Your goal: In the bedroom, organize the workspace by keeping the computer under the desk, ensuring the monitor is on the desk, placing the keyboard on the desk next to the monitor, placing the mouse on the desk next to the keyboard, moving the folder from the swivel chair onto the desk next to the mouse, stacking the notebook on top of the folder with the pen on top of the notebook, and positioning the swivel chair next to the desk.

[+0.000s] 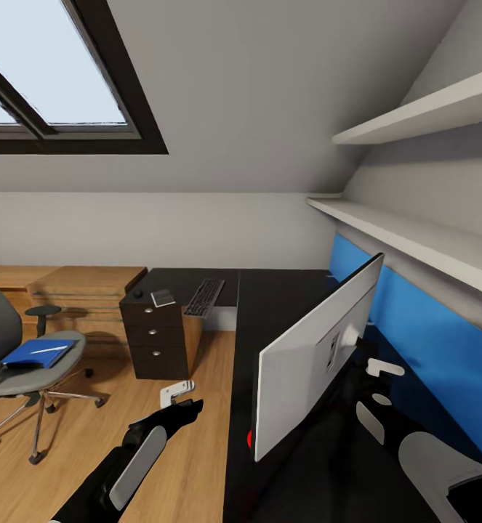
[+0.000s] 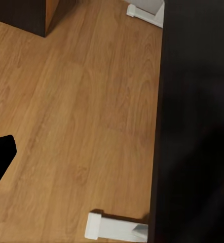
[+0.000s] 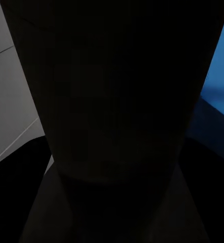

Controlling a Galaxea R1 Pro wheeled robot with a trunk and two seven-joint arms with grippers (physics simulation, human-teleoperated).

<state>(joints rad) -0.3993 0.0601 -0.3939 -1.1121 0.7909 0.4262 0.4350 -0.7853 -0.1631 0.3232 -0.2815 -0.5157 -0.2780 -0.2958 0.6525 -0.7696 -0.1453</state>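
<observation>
The monitor (image 1: pixel 310 356) is held by its stand in my right gripper over the black desk (image 1: pixel 270 305), with its white back toward me and a red light at its low corner. My right gripper (image 1: pixel 375 369) is close behind it on the stand; a dark shape (image 3: pixel 117 101) blocks the right wrist view, with its jaws showing on both sides. The keyboard (image 1: pixel 204 296), a small black mouse (image 1: pixel 137 293) and the grey notebook (image 1: pixel 163 298) lie on the desk's far wing. The blue folder (image 1: pixel 38 353) lies on the swivel chair (image 1: pixel 22 378) with the pen (image 1: pixel 49 349) on it. My left gripper (image 1: pixel 177 408) hangs open over the floor. The computer is out of view.
A black drawer unit (image 1: pixel 157 341) stands under the desk's far wing, with a low wood cabinet (image 1: pixel 81 287) beyond the chair. White desk feet (image 2: pixel 114 228) jut onto the wood floor (image 2: pixel 76 111). A blue panel (image 1: pixel 422 327) and wall shelves (image 1: pixel 415 240) line the right side.
</observation>
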